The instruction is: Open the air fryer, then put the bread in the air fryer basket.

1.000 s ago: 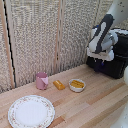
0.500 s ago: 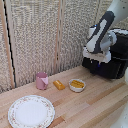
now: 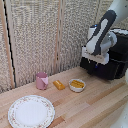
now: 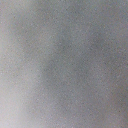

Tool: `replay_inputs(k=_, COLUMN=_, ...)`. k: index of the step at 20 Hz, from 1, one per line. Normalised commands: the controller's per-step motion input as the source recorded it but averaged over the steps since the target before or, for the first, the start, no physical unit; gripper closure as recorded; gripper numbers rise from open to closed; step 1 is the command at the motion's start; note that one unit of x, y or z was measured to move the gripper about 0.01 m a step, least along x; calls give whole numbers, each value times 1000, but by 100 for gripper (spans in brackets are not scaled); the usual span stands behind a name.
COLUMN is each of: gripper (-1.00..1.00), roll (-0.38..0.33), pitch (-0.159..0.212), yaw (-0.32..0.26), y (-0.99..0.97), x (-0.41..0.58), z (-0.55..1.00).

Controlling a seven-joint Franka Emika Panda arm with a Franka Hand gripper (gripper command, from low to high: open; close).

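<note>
One arm is all we have to follow, and it reaches down from the upper corner on the exterior view's right, its white and black links crossing in front of the air fryer (image 3: 112, 60). We place the gripper (image 3: 92, 59) at the low end of that arm, against the front of the air fryer basket (image 3: 100, 69), about where the air fryer handle would jut out; the handle itself we cannot pick out, since the arm and the dark drawer front cover that spot. Whether the fingers are spread or closed on anything we cannot tell, because they are too small and dark against the black appliance. We also cannot tell whether the drawer is pulled out or pushed in.

We see the air fryer standing at the far edge of the wooden table (image 3: 95, 107), on the exterior view's right. The bread (image 3: 59, 84) lies flat on the table well apart from the gripper, between a pink cup (image 3: 41, 80) and a small white bowl (image 3: 76, 85) that holds something yellow-orange. The cup stands upright just beside the bread, and all three sit in a loose row near the middle of the table. A white patterned plate (image 3: 30, 111) rests near the front edge, on the exterior view's left.

Our wrist view gives only a grey blur, with nothing we can name
</note>
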Motion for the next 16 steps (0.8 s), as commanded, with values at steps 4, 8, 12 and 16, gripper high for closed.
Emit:
replay_inputs(k=4, gripper=100, roll=1, pitch=-24, yaw=-48, y=879, x=146, z=-179)
replay_inputs(k=8, gripper=100, roll=28, pitch=-11, yaw=-9, y=844, x=1, z=-22)
replay_inputs(k=12, gripper=100, roll=-2, pitch=0, yaw=-43, y=737, x=14, z=-127)
replay_inputs(k=16, gripper=100, roll=-38, pitch=-1, yaw=-40, y=524, x=9, z=-67)
